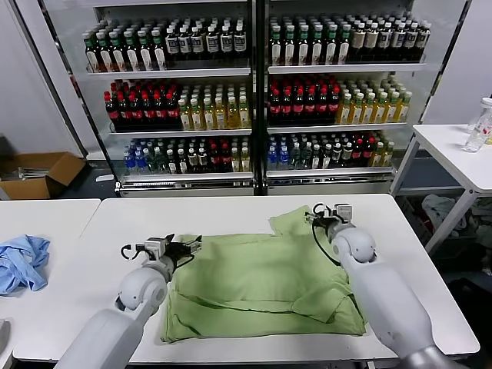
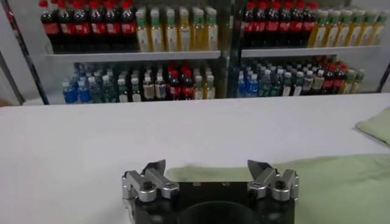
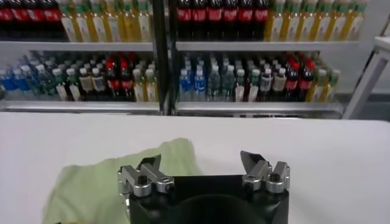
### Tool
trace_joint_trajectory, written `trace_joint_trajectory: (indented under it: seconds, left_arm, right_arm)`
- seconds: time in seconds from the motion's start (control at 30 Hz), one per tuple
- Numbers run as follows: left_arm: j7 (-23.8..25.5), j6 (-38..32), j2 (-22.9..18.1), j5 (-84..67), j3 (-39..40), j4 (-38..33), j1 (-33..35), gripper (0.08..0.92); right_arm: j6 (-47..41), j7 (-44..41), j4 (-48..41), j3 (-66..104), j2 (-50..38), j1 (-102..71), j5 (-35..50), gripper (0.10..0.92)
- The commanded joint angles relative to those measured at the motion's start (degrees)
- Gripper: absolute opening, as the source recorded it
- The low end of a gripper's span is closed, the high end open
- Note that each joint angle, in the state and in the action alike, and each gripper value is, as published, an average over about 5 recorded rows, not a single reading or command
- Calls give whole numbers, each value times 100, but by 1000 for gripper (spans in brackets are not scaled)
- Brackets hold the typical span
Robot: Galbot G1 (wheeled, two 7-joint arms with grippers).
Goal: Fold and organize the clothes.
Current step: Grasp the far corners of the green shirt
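The light green T-shirt [image 1: 261, 280] lies partly folded on the white table [image 1: 231, 211], with one sleeve [image 1: 290, 223] sticking out at its far edge. My left gripper [image 1: 184, 247] is open and empty at the shirt's far left corner; the left wrist view shows the gripper [image 2: 207, 170] over the shirt's edge [image 2: 317, 182]. My right gripper [image 1: 327, 217] is open and empty beside the sleeve at the shirt's far right corner; the right wrist view shows the gripper [image 3: 200, 163] with the green sleeve [image 3: 97, 182] beneath one side.
A light blue garment [image 1: 21, 261] lies on the neighbouring table at the left. A drinks cooler [image 1: 254, 92] full of bottles stands behind the table. A side table [image 1: 453, 150] with a bottle is at the far right. A cardboard box [image 1: 38, 173] sits on the floor at left.
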Motion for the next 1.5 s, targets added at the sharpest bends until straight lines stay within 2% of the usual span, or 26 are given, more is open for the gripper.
trace_joint_trajectory:
  seconds: [0.03,0.2,0.47,0.6,0.73,0.97,1.2,1.5]
  left_arm:
    - [-11,-22,-52,-108,313,602,-417,681]
    - [31,82,-15,-243,233,478,-193,534]
    - [130,169,20,-492,132,402,25,308]
    - [150,143,36,-504,95,445,56,187]
    - [168,92,42,-506,67,443,69,100]
    - [267,-152,42,-635,-53,260,154,85]
    - [254,-468,124,-841,-342,-509,388,85]
    - [164,-607,215,-868,-622,-768,543,84]
  right_arm:
    - [-19,-40,-940,-179,343,442,61,664]
    - [-24,-100,-796,-220,317,325,119,534]
    - [-20,-172,-554,-215,253,145,108,282]
    - [-15,-202,-456,-202,222,102,103,196]
    - [7,-234,-280,-193,178,69,109,110]
    - [97,-249,462,-69,-18,-112,220,106]
    - [106,-228,1545,189,-344,-479,452,106]
    - [136,-221,1833,343,-475,-708,483,106]
